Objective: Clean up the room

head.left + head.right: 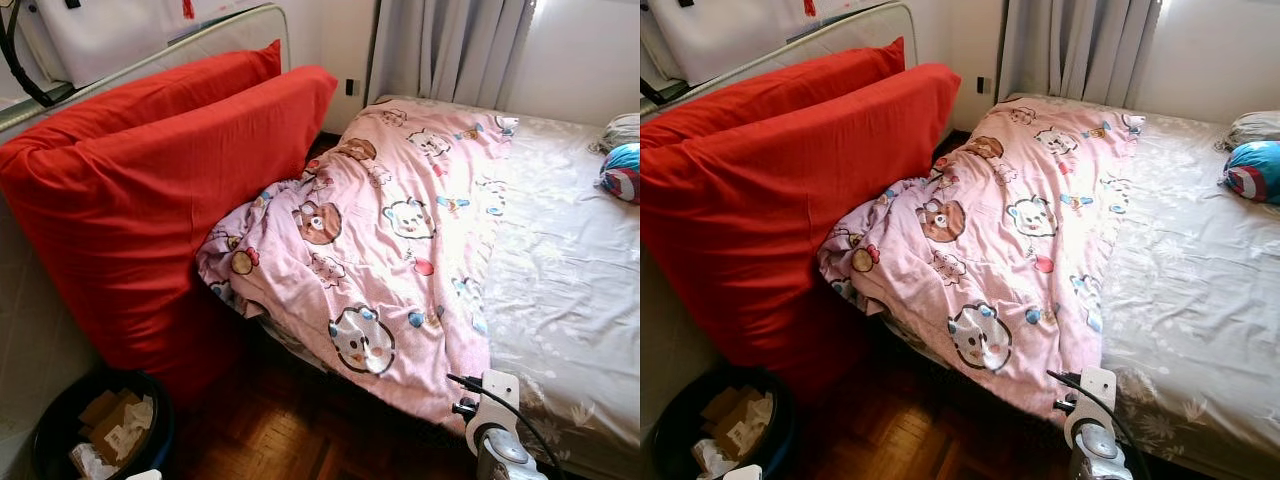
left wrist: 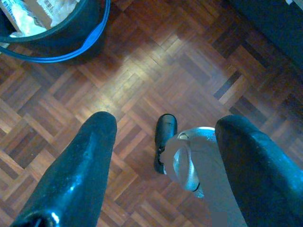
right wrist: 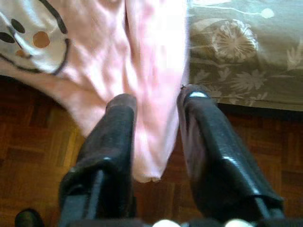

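seeing pink blanket rumpled, hanging off bed; my right gripper straddling its corner, fingers apart; left gripper spread, idle; tidying unfinished.

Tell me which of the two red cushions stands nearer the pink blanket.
The front red cushion, the lower and larger-looking one; the pink blanket bunches against its side. The back red cushion stands behind it, against the wall.

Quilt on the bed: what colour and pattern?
The quilt is pink with cartoon animals, best in the left eye view.
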{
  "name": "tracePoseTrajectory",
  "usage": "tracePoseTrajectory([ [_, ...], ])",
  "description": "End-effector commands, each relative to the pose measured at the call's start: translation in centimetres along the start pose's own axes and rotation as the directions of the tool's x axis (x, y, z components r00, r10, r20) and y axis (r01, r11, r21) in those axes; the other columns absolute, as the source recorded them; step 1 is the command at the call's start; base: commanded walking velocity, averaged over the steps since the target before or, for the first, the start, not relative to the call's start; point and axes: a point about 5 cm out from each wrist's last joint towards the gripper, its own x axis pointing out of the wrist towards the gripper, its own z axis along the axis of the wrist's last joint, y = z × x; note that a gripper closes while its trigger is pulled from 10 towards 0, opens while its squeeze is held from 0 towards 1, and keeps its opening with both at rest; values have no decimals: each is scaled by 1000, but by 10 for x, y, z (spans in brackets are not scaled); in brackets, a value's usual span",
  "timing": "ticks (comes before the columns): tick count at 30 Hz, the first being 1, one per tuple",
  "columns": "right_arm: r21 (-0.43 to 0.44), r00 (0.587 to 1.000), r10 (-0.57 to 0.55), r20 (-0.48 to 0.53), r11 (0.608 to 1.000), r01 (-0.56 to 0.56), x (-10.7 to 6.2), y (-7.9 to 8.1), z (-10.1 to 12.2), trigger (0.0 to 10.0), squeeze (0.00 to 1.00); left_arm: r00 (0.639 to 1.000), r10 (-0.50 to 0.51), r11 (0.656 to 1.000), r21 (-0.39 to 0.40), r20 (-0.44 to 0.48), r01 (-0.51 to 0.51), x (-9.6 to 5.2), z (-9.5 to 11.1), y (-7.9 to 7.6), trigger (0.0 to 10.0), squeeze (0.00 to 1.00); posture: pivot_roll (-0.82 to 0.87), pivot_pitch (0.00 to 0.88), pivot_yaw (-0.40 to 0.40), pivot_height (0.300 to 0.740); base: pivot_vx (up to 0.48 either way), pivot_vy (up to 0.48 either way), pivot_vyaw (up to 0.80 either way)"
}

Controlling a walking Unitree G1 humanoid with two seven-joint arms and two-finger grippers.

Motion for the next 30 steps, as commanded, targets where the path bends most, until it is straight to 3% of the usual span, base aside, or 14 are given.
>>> tracePoseTrajectory([
  [1,0,1000,-13,-20,1000,13,-1,-4,-4,10000,969,1000,7,999,32,-13,-6,-2,-2,5,10000,0,10,38,-3,740,0,0,0],
  [4,-29,1000,-12,-9,999,12,-1,-5,-4,10000,937,1000,5,999,36,-13,-5,-2,-2,5,10000,0,11,39,-4,740,0,0,0],
  [6,-21,1000,-9,-7,1000,9,-1,-5,-4,10000,804,1000,5,999,38,-13,-4,-2,-2,5,10000,0,9,39,-3,740,0,0,0],
  [7,-6,1000,1,1,1000,-1,-1,-5,-4,10000,149,1000,4,999,39,-13,-4,-2,-2,5,10000,0,9,39,-3,740,0,0,0],
  [8,-3,1000,4,4,1000,-4,-1,-5,-4,10000,149,1000,4,999,39,-14,-3,-2,-2,5,10000,0,9,39,-3,740,0,0,0],
  [9,-5,1000,10,4,1000,-10,-1,-4,-4,10000,0,1000,4,999,40,-14,-3,-2,-2,5,10000,0,9,39,-3,740,0,0,0],
  [13,-23,998,63,-6,998,-63,-3,0,-11,10000,0,1000,3,999,42,-15,-2,-1,-2,4,10000,0,0,37,-5,740,0,0,0],
  [16,-81,990,106,-93,990,-114,-9,5,-37,10000,0,1000,2,999,40,-15,-1,-1,-2,3,10000,0,3,35,-7,740,0,0,0],
  [18,-67,982,117,-146,990,-128,-16,2,-58,10000,0,1000,2,999,37,-13,-1,-1,-2,3,10000,0,7,35,-7,740,0,0,0],
  [22,-57,975,97,-202,992,-111,-22,-4,-76,10000,0,1000,2,999,37,-11,-2,-1,-2,3,10000,0,9,34,-5,740,0,0,0],
  [30,-69,968,109,-227,989,-127,-28,-4,-88,10000,0,1000,2,999,38,-12,-2,-1,-1,3,10000,0,0,36,-2,740,0,0,0],
])
